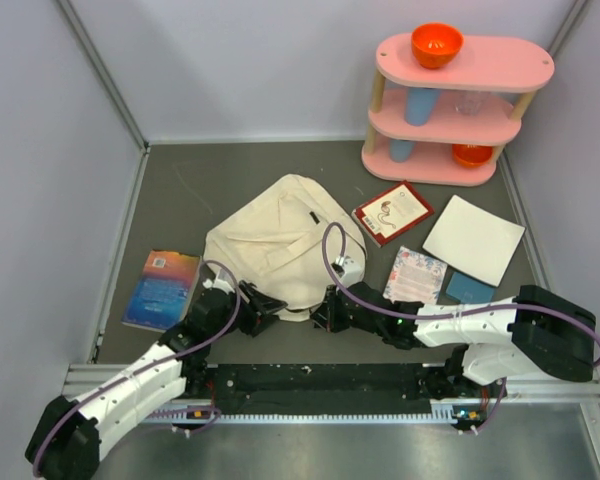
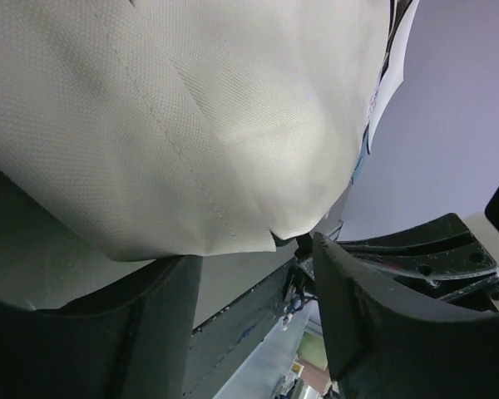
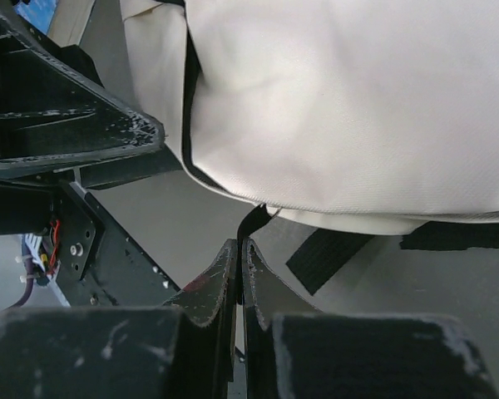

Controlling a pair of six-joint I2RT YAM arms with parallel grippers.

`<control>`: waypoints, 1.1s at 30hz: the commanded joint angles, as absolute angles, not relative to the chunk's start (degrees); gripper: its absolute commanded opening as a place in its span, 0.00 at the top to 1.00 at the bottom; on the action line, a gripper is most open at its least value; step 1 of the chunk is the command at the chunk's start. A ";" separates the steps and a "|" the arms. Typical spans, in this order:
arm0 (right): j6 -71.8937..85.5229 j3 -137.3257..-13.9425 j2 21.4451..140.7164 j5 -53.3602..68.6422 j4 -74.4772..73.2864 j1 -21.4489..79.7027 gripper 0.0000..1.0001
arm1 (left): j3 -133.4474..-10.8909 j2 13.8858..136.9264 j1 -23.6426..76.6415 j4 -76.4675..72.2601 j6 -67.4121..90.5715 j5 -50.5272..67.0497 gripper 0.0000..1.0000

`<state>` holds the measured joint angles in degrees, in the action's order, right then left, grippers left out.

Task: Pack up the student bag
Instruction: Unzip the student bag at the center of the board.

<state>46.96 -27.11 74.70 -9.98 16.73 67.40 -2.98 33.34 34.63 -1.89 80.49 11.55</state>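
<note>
The student bag point(image 1: 278, 243) is a cream canvas backpack lying flat mid-table. My left gripper point(image 1: 268, 308) sits at its near edge. In the left wrist view the left gripper point(image 2: 258, 287) is open, with the bag's cream hem point(image 2: 216, 116) just beyond the fingertips and nothing held. My right gripper point(image 1: 318, 312) is at the near edge just to the right. In the right wrist view the right gripper point(image 3: 239, 249) is shut on a thin black tab point(image 3: 254, 221) that hangs from the bag point(image 3: 358, 100). A black strap point(image 3: 328, 253) lies under the bag.
A blue book point(image 1: 160, 288) lies left of the bag. To the right lie a red book point(image 1: 392, 212), a floral notebook point(image 1: 416, 274), a white sheet point(image 1: 474, 238) and a small blue item point(image 1: 469, 287). A pink shelf point(image 1: 500, 62) with orange bowls stands back right.
</note>
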 commanded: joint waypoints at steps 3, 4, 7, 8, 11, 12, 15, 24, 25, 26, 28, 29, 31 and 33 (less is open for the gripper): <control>46.49 -27.16 74.97 -10.19 20.57 68.03 1.00 | -3.52 37.43 35.07 -10.64 78.84 8.44 0.55; 46.49 -26.90 74.71 -10.37 20.57 68.03 1.00 | -3.43 37.79 35.07 -10.63 78.58 8.26 0.58; 46.23 -26.81 74.09 -11.34 20.04 67.94 1.00 | -3.34 38.41 35.07 -10.20 77.87 7.47 0.74; 45.97 -26.89 74.00 -11.77 19.60 68.03 1.00 | -3.43 38.32 35.07 -9.24 77.35 7.21 0.77; 45.36 -26.98 73.39 -12.83 17.76 67.85 1.00 | -3.87 37.53 35.07 -6.69 76.38 6.24 0.97; 45.26 -26.90 73.13 -12.83 17.23 67.24 1.00 | -4.30 37.18 35.07 -5.72 76.03 5.89 1.00; 45.44 -25.67 71.46 -11.69 16.87 65.31 1.00 | -5.45 33.50 35.07 1.65 74.97 2.91 1.00; 43.51 -25.05 69.17 -9.67 14.94 59.77 1.00 | -6.68 17.94 34.98 18.87 73.21 -7.20 1.00; 43.42 -25.14 69.00 -9.49 14.77 59.33 1.00 | -6.59 17.06 34.98 19.85 73.39 -7.47 1.00; 42.98 -25.14 68.65 -9.67 14.16 58.54 1.00 | -6.68 15.48 34.98 20.91 73.74 -8.43 1.00; 42.19 -25.57 68.03 -9.58 13.19 57.66 1.00 | -6.94 13.46 34.98 24.16 74.09 -9.22 1.00; 41.93 -25.58 67.85 -9.67 12.75 56.53 1.00 | -7.12 12.84 34.98 25.13 74.27 -10.19 1.00; 41.23 -25.40 67.42 -9.41 12.04 55.20 1.00 | -8.17 11.09 34.98 28.63 73.92 -11.42 1.00; 40.61 -25.05 67.06 -9.23 11.86 53.36 1.00 | -9.84 10.02 34.98 31.45 73.48 -13.26 1.00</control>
